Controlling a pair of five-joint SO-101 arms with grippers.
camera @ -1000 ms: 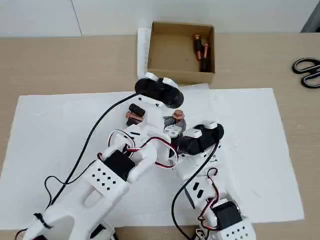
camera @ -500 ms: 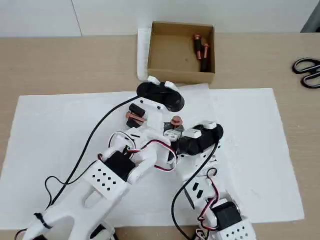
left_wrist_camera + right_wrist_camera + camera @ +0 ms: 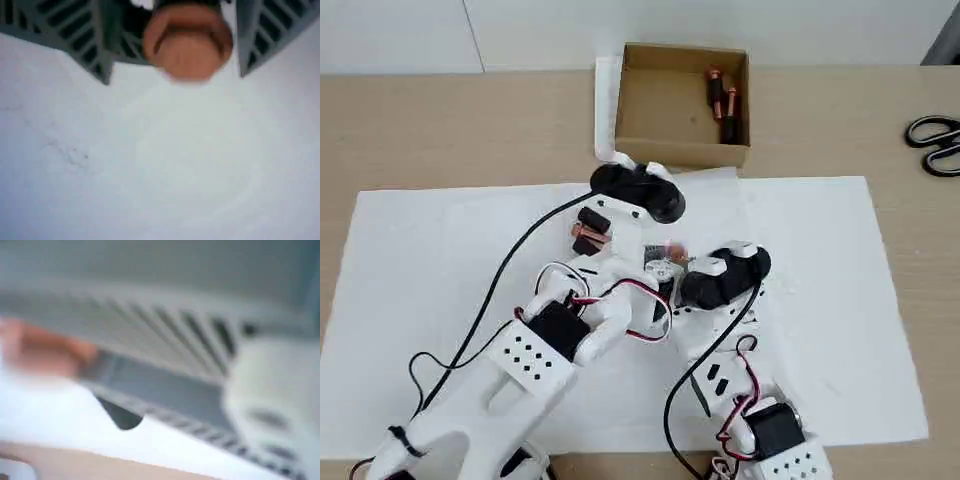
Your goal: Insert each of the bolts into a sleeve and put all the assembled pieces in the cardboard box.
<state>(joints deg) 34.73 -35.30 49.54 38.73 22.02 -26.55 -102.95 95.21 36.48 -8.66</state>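
Scissors point(image 3: 934, 144): right of the cardboard box point(image 3: 665, 100), well apart; blades cut off by the high view's edge.
Bolts point(image 3: 721, 92): inside the cardboard box, at its right wall; dark lower ends too small to tell sleeve from shadow.
Copper-and-black pieces point(image 3: 588, 232): in front of the cardboard box; partly hidden under an arm point(image 3: 635, 190).
Copper piece point(image 3: 672, 250): in front of the cardboard box, between both arms; blurred, mostly hidden.
Copper bolt head point(image 3: 188, 42): blurred; shaft hidden.
Orange smear point(image 3: 42, 347): blurred beyond naming, cut off at the edge.

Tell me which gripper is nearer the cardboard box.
Left. The left gripper sits close to the near wall of the cardboard box; the right gripper is farther away over the white paper.
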